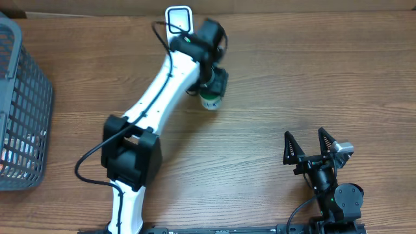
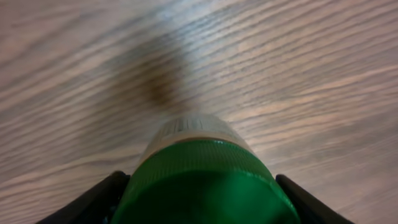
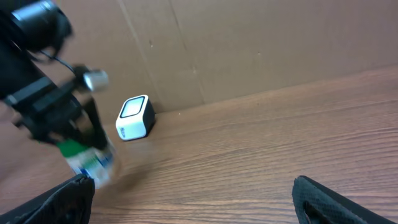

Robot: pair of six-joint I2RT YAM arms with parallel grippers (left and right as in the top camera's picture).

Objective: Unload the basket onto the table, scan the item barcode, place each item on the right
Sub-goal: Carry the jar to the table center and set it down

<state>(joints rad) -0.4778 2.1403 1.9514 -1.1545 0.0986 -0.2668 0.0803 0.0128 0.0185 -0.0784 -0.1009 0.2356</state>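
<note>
— Posture first: how is the left arm (image 1: 162, 84) lying?

— It is stretching from the near edge of the table (image 1: 292, 78) diagonally toward the far side. At the top the wrist is folding over, so the left gripper (image 1: 211, 91) is pointing downward.

— And what are its jaws doing?

— They are pinching a bottle (image 1: 209, 102) by its green cap. In the left wrist view the cap is filling the bottom of the frame, with a black finger (image 2: 93, 199) pressing in on either side and the pale body running away toward the wood.

— Where is that bottle sitting relative to the scanner (image 1: 179, 16)?

— It is hanging under the gripper, near the scanner but apart from it, on the scanner's near-right side. The scanner is standing at the far edge of the table, a small white box with a dark rim, partly covered by the arm from above. Seen from the right wrist, the bottle looks blurred and is tilting, cap uppermost; I cannot tell whether its base is touching the table.

— What about the right gripper (image 1: 311, 144)?

— It is hovering at the near-right corner, well apart from everything, pointing toward the far side. Its jaws are standing spread wide with nothing between them.

— Anything else?

— A grey mesh basket (image 1: 26, 110) is sitting at the left edge.
</note>
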